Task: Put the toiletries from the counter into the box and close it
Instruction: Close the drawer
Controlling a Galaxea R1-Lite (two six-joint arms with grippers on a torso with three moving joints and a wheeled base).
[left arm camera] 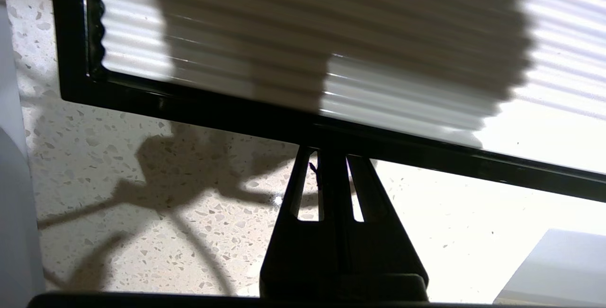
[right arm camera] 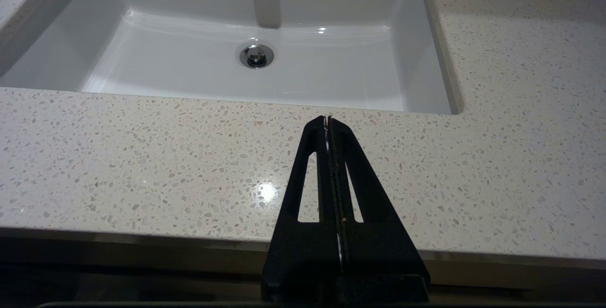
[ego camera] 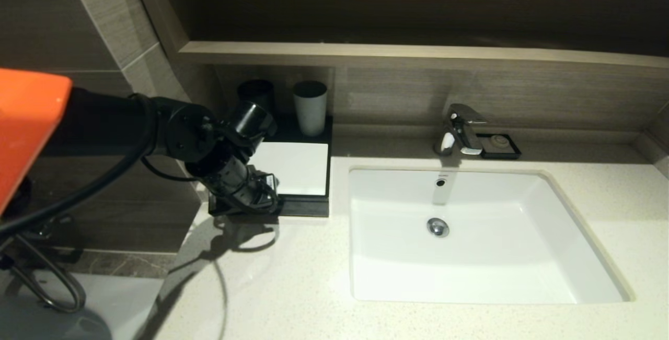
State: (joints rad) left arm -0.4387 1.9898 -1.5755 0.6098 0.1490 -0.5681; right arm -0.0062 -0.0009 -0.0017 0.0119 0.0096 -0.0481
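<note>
The low black box (ego camera: 303, 205) with its white top panel stands on the cream speckled counter (ego camera: 292, 277), left of the white basin (ego camera: 470, 256). Its front looks flush, with no drawer sticking out. My left gripper (ego camera: 272, 201) is shut and empty, with its tips against the box's black front edge. In the left wrist view the shut tips (left arm camera: 326, 149) touch the black frame (left arm camera: 189, 104) below the ribbed white panel. No toiletries but the round soap in its dish show in any view. My right gripper (right arm camera: 328, 118) is shut and empty over the counter's front strip (right arm camera: 142, 156), before the basin (right arm camera: 236, 76). It is out of the head view.
A dark cup (ego camera: 256, 94) and a grey cup (ego camera: 310, 106) stand behind the box under the wooden ledge (ego camera: 418, 54). A chrome faucet (ego camera: 462, 131) and a small black soap dish (ego camera: 500, 145) sit behind the basin. The left arm's cable hangs at the counter's left edge.
</note>
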